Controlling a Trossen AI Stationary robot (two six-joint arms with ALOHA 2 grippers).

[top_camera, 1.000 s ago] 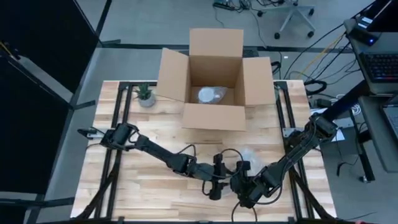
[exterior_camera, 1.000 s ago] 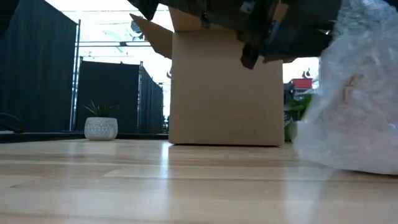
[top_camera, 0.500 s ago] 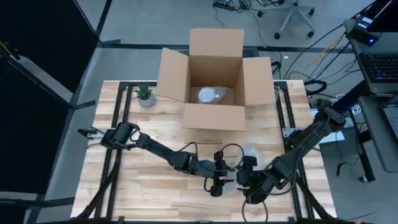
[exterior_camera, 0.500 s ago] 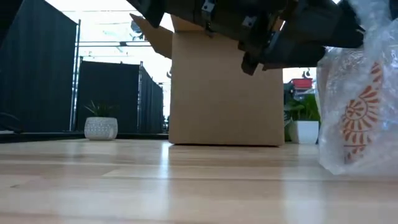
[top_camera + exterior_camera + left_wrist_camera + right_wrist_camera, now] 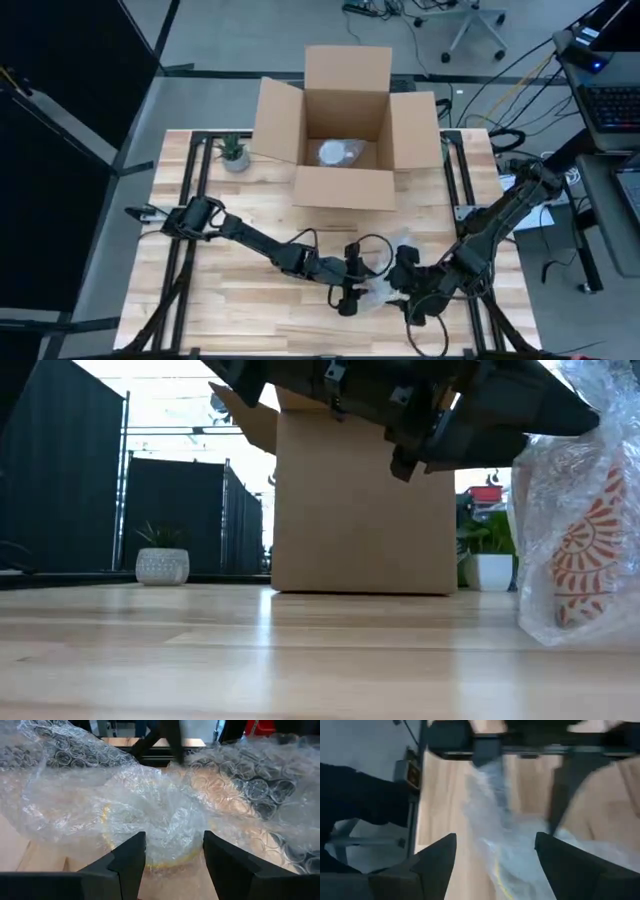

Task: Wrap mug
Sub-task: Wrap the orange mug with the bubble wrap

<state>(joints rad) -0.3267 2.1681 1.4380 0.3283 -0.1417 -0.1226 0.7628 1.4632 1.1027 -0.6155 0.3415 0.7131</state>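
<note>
Wooden slats make up the table (image 5: 210,290) I am working over, and the biggest thing on it is the open cardboard box (image 5: 346,128) at the far middle, flaps spread, with a pale wrapped bundle (image 5: 338,152) lying inside. From the low view I see the same box (image 5: 362,510) standing behind both arms.

Next in size is the bubble wrap (image 5: 385,285) at the near middle of the table, a crumpled clear sheet. My left wrist view shows it (image 5: 150,805) heaped loosely over the mug (image 5: 155,837), whose yellowish rim shows through the film. In the low view the mug (image 5: 585,560), white with an orange-red pattern, stands on the table at the right, inside the wrap (image 5: 575,510).

My left gripper (image 5: 347,293) sits just left of the bundle; its fingers (image 5: 127,862) are spread wide, one on either side of the wrapped mug, not closed on it. My right gripper (image 5: 412,297) is just right of the bundle; its fingers (image 5: 437,862) also stand wide apart, with a strip of wrap (image 5: 492,820) running between them.

Smallest is the little potted plant (image 5: 234,153) at the far left corner, well apart from the work.
</note>
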